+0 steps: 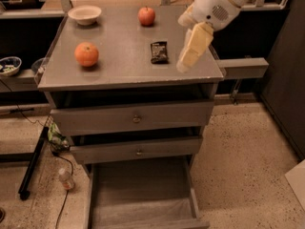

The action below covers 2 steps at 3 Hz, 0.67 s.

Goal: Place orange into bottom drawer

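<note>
The orange (86, 54) sits on the left part of the grey cabinet top (124, 66). The bottom drawer (140, 202) is pulled out toward the camera, and its pale liner floor is bare. My gripper (186, 65), pale yellow on a white arm, hangs over the right edge of the cabinet top. It is just right of a dark snack packet (159, 51) and well to the right of the orange. It holds nothing that I can see.
A red apple (147, 15) and a white bowl (85, 14) stand at the back of the top. The two upper drawers (136, 119) are partly open. A small bottle (66, 179) and cables lie on the floor at the left. A shelf bar (240, 68) sticks out at the right.
</note>
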Available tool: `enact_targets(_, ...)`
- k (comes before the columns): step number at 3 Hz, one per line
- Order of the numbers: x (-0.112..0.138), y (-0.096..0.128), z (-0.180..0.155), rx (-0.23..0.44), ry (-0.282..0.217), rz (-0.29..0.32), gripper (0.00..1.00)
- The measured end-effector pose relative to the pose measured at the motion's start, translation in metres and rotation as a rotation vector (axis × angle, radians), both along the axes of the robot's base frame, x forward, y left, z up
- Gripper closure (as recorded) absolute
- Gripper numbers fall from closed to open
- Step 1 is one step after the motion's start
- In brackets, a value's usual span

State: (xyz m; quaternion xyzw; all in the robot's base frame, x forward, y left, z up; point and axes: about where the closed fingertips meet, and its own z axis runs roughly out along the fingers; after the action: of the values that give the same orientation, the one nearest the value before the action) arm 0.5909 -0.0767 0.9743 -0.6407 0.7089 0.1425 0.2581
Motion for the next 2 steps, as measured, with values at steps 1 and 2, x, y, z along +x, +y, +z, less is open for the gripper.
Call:
enact_targets(1, 0.035, 0.031, -0.001, 0.09, 0.014, 0.033, 0.0)
enact_targets(2, 0.052, 0.05, -0.005, 0.13, 0.026, 0.052, 0.0)
